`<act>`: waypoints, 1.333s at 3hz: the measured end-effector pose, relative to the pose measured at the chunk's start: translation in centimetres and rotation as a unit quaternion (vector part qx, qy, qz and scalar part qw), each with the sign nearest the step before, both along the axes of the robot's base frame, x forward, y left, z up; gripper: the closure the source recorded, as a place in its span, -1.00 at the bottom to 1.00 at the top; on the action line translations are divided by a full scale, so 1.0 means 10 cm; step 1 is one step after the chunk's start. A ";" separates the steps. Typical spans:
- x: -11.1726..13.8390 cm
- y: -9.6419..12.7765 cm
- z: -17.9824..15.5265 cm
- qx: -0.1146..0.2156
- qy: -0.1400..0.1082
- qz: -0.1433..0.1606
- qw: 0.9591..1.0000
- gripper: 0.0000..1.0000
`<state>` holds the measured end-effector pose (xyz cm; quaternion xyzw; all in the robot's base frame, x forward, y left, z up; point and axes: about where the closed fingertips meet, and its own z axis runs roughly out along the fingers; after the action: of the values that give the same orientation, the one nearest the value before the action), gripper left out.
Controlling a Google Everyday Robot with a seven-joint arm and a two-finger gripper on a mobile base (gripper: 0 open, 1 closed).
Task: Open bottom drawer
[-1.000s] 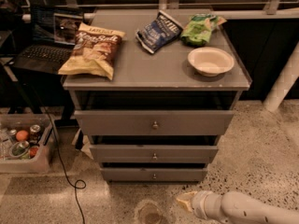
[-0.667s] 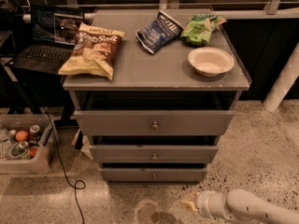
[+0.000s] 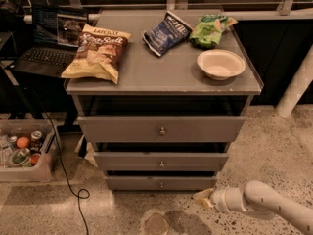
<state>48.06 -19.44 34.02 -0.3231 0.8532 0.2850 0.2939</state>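
The bottom drawer (image 3: 146,183) is the lowest, narrowest grey front of the cabinet, with a small round metal knob (image 3: 161,185) at its centre. It looks closed or nearly so. My gripper (image 3: 202,198) is at the end of the white arm (image 3: 264,204), low above the floor, just right of and slightly below the drawer's right end. It is not touching the knob.
The middle drawer (image 3: 160,161) and top drawer (image 3: 161,129) sit above. On the cabinet top lie a beige chip bag (image 3: 98,53), a blue bag (image 3: 164,32), a green bag (image 3: 210,29) and a white bowl (image 3: 220,64). A laptop (image 3: 49,43) and a bin (image 3: 24,151) stand left.
The view of the cabinet is unchanged. My arm and gripper sit a little closer to the bottom drawer than before.
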 end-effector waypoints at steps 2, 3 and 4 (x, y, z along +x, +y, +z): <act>0.36 0.12 -0.17 -0.013 -0.059 0.076 0.995 1.00; 0.43 0.08 -0.18 -0.016 -0.067 0.071 0.995 1.00; 0.43 0.09 -0.25 -0.032 -0.077 0.041 0.996 1.00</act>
<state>52.35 -18.52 31.49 -0.3884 0.8223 0.2439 0.3368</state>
